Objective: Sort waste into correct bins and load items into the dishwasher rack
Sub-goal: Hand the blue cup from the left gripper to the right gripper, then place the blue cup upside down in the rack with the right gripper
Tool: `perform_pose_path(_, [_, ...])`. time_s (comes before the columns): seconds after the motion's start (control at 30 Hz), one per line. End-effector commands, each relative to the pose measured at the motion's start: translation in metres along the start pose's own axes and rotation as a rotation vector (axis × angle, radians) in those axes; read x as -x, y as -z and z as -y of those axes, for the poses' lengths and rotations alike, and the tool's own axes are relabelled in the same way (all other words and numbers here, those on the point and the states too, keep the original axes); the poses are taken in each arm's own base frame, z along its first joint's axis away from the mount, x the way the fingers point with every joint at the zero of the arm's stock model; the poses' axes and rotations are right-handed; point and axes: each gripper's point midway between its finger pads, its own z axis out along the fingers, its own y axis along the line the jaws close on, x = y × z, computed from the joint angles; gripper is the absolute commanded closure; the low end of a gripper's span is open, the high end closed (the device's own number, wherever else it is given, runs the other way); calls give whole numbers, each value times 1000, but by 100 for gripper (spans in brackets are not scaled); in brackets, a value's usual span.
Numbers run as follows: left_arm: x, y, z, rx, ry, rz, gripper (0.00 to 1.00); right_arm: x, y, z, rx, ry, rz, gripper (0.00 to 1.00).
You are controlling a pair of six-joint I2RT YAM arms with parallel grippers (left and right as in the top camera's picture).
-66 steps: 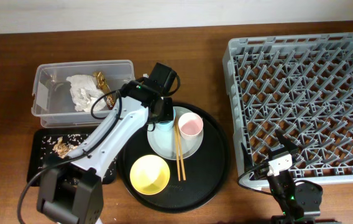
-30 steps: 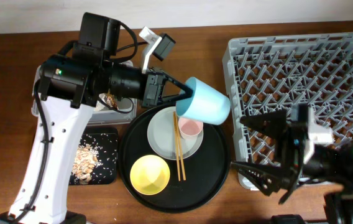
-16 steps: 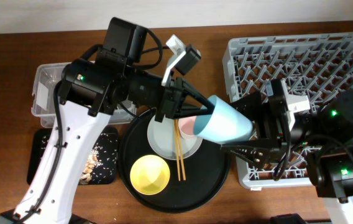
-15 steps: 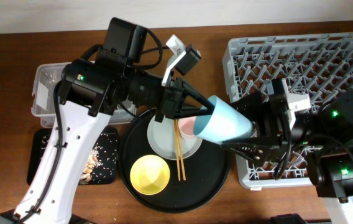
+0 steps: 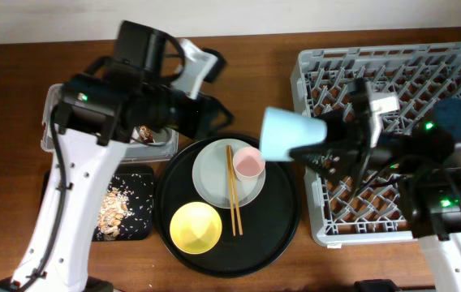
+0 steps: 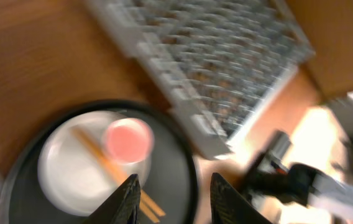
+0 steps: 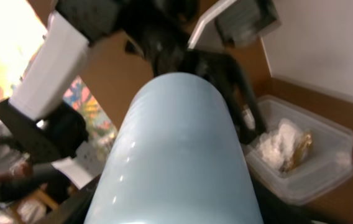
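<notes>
"Right wrist view, nearest thing first: the light-blue cup [image 7: 176,155] fills it, lying on its side in mid-air. Is that hold safe?"

"I judge it thin. From overhead, the right gripper [image 5: 316,138] pinches the cup across its smooth, tapered wall. With only 2 fingers on a slick taper, it can slide out."

"Where does it land if it does?"

"It hangs above the strip between the round black tray [image 5: 271,219] and the left wall of the dishwasher rack [image 5: 308,89]. A slip drops it on that wall, or onto the pink cup [image 5: 248,162] and plate [image 5: 210,174] just beside."

"And the left gripper [image 6: 175,180]?"

"That view is blurred, but its fingers [image 6: 130,199] stand spread with nothing between them, above the round tray. The left arm [image 5: 64,211] is near the cup, so 1 careless swing could make the arms collide."

"Farther out?"

"The rack's pegs [image 5: 393,97] stand upright and close-set, so a tilted cup could catch on 1 and tip instead of seating. The yellow bowl [image 5: 196,227] and chopsticks [image 5: 233,195] wait on the round tray. Farthest away, the clear tub [image 7: 313,180] holds the tissue [image 7: 276,140] and wrapper [image 7: 301,149], and the black bin tray [image 5: 137,227] holds the scraps [image 5: 115,207]."
</notes>
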Motion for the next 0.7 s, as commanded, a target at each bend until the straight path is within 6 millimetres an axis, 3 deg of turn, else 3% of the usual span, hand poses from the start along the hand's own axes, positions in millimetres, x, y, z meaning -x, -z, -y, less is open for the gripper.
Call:
perform_pose_path(0.0, [-1,9,-43,151,114,9,59,-4,26,68,-246,-134,43,45])
perform_pose_path(0.03, [-4,10,-47,174,121,-1,42,-18,41,109,-442,-199,39,46])
perform_pose_path(0.07, [-8,11,-52,209,127,-12,33,-32,55,138,-615,-234,15,46])
perform_pose_path(0.1, [-12,13,-59,251,135,-30,1,-58,89,178,-908,-279,-50,46])
perform_pose_path(0.17, [-13,13,-59,251,136,-32,1,-89,133,205,-1201,-322,-160,45])
perform_pose_path(0.2, [-13,13,-59,251,136,-32,1,-99,142,211,-1258,-337,-197,45])
perform_pose_path(0.3, [-13,13,-59,251,136,-32,1,-113,145,230,-1281,-377,-243,45])
perform_pose_path(0.5, [-13,13,-59,251,136,-32,1,-155,131,271,-1214,-488,-352,46])
perform_pose_path(0.67, [-13,13,-59,251,136,-32,1,-177,115,259,-1195,-516,-467,46])
